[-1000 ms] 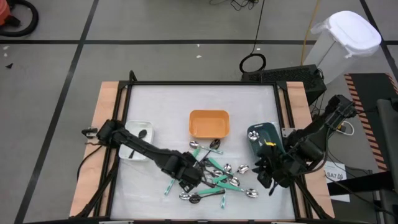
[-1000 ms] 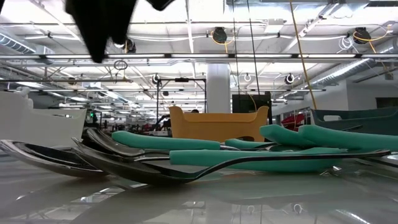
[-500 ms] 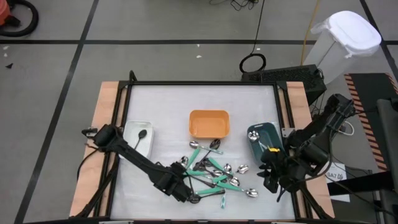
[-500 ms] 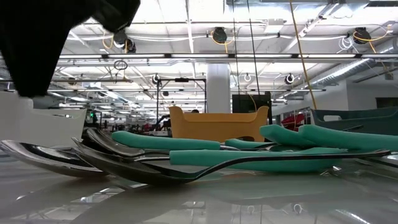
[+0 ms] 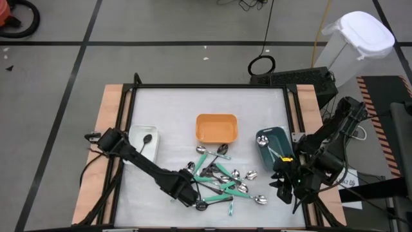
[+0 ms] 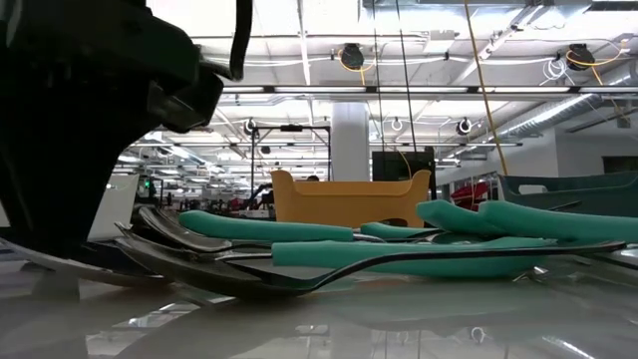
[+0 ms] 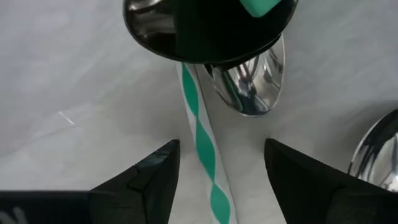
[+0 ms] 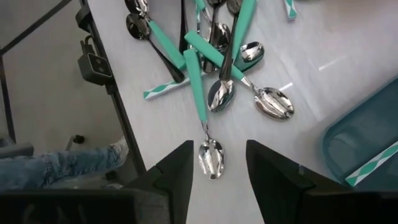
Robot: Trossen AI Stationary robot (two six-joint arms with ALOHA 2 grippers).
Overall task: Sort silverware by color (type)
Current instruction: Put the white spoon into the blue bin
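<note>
Silverware pile (image 5: 222, 180) lies on the white table, in front of the orange bin: thin spoons with shiny silver bowls and teal or striped handles, and black spoons with dark bowls, crisscrossed and overlapping flat. One teal-handled spoon (image 8: 204, 109) points out of the heap, its bowl apart from the rest; two more silver bowls (image 8: 273, 102) lie just beside the pile's edge. A green-and-white striped stick (image 7: 208, 162) lies flat under a spoon bowl (image 7: 252, 78). One black spoon (image 5: 146, 138) lies in the white bin.
</note>
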